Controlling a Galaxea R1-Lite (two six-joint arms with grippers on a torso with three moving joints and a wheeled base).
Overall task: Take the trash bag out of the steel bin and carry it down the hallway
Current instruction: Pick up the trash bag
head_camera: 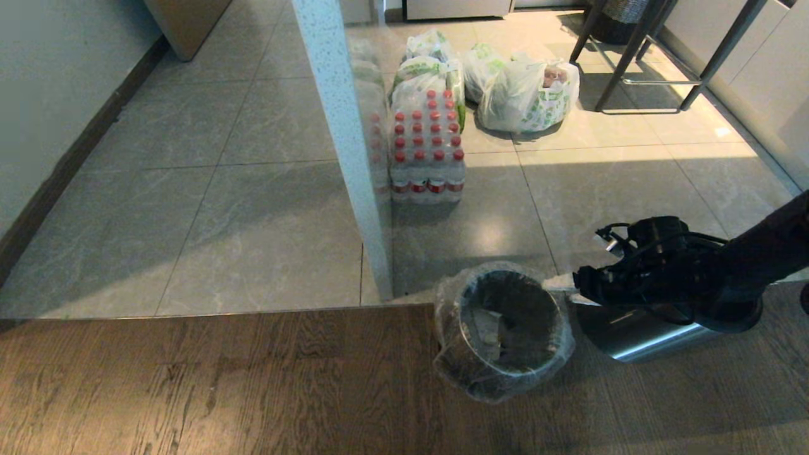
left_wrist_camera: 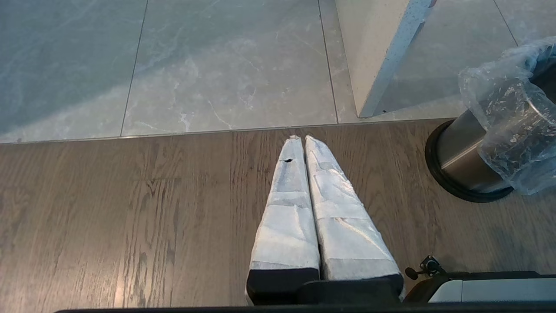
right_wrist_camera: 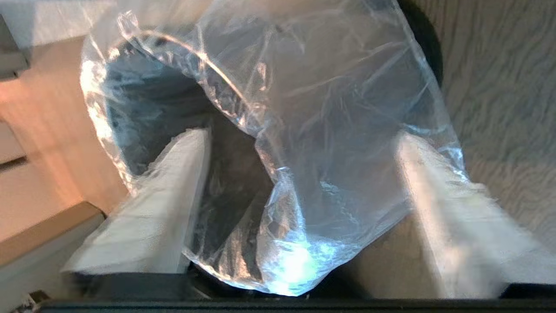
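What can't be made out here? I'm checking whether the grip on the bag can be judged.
- Clear crinkly trash bag: right wrist view, blurred; contact with the open right gripper unclear.
- Small brushed-steel bin: head view, contents hidden by bag glare.
- Larger steel cylinder: head view, mostly hidden by the right arm.
- Left gripper: shut, parked over wood floor.

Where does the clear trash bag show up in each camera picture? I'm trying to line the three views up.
Head view: the trash bag lines the steel bin at lower centre, on the wood floor.
Left wrist view: bag at the right edge, draped over the bin's side.
Right wrist view: bag fills the middle, between the open right end effector's fingers.
Shared landmark: the bin itself.
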